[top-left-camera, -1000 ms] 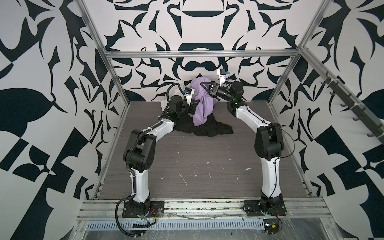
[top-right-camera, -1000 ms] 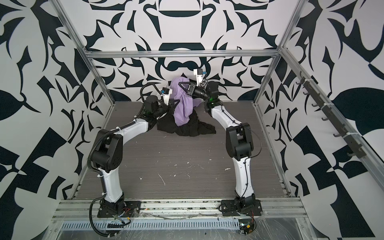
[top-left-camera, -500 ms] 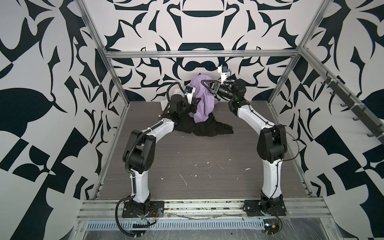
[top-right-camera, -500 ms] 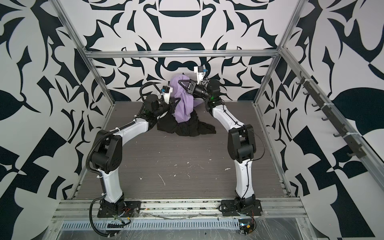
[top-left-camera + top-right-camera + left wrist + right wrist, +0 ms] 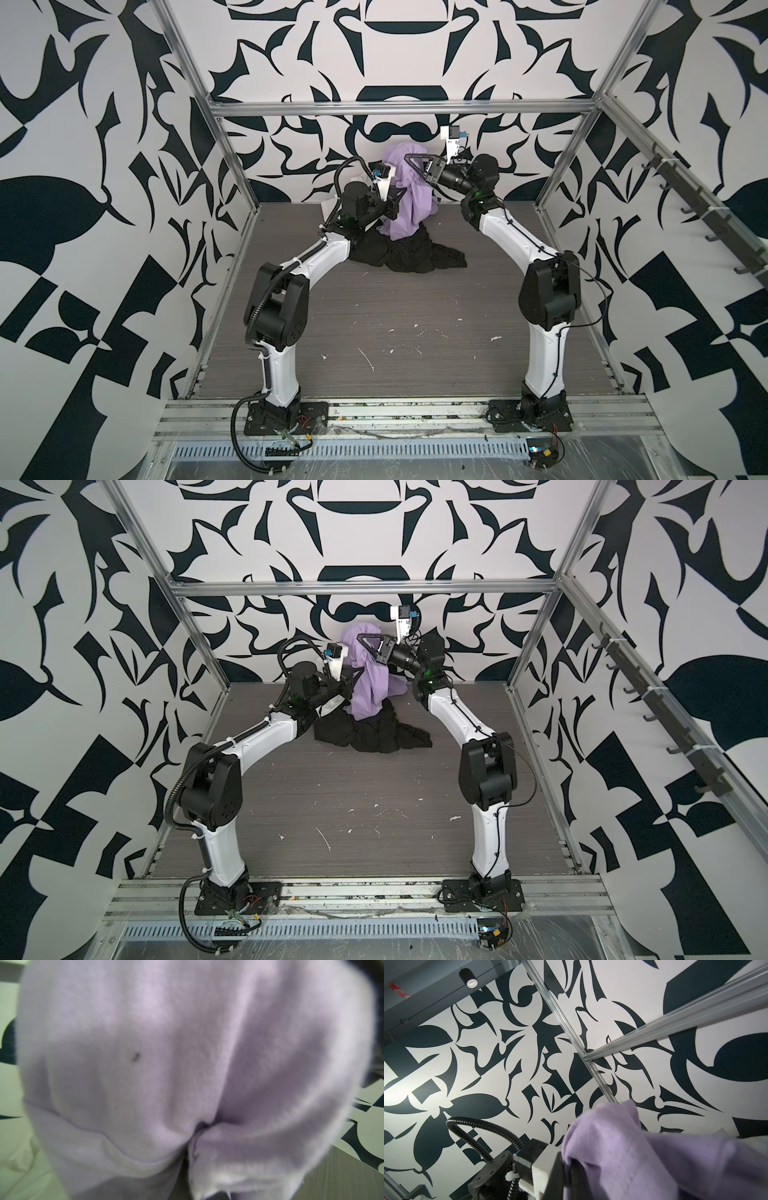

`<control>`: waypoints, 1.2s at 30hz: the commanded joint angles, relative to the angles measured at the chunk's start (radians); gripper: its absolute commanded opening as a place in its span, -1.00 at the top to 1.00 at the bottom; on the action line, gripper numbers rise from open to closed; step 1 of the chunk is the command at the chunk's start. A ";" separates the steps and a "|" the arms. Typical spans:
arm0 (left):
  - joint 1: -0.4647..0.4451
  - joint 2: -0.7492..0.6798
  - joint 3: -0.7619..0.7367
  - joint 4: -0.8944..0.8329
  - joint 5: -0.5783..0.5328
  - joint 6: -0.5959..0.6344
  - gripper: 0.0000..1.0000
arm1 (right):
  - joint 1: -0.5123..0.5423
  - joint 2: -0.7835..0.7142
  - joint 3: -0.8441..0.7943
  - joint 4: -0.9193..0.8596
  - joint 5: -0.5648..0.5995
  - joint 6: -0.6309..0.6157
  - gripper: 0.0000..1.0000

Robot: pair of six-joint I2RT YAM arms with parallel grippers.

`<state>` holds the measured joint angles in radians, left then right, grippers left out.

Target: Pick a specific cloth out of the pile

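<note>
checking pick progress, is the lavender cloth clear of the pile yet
Lifted but not clear: the lavender cloth hangs bunched from the right hand and left hand, its lower end appearing to touch the black cloth.

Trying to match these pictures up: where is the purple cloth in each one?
In a top view: lavender cloth, back centre, above the black cloth.
In a top view: the cloth, same back-centre spot.
Left wrist view: fills nearly the whole picture.
Right wrist view: lower right corner.
Shared landmark: the black-and-white patterned wall.
</note>
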<state>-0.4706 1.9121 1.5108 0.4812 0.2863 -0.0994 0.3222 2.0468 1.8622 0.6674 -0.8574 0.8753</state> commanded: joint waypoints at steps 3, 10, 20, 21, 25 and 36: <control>-0.018 -0.060 0.052 -0.003 -0.015 0.032 1.00 | 0.008 -0.100 0.021 0.064 -0.017 -0.025 1.00; -0.041 -0.087 0.079 -0.032 -0.023 0.070 1.00 | 0.011 -0.144 0.003 0.046 -0.016 -0.046 1.00; -0.060 -0.120 0.133 -0.103 -0.009 0.099 1.00 | 0.018 -0.206 -0.020 -0.010 -0.011 -0.102 1.00; -0.061 -0.120 0.143 -0.118 -0.005 0.100 1.00 | 0.020 -0.214 -0.025 -0.018 -0.006 -0.110 1.00; -0.067 -0.135 0.155 -0.135 -0.001 0.107 1.00 | 0.024 -0.243 -0.039 -0.037 0.001 -0.135 1.00; -0.099 -0.194 0.176 -0.178 -0.007 0.151 1.00 | 0.053 -0.353 -0.077 -0.156 0.022 -0.252 1.00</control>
<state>-0.5545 1.7779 1.6417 0.3046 0.2764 0.0204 0.3595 1.7741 1.7855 0.4889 -0.8413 0.6861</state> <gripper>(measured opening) 0.067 0.077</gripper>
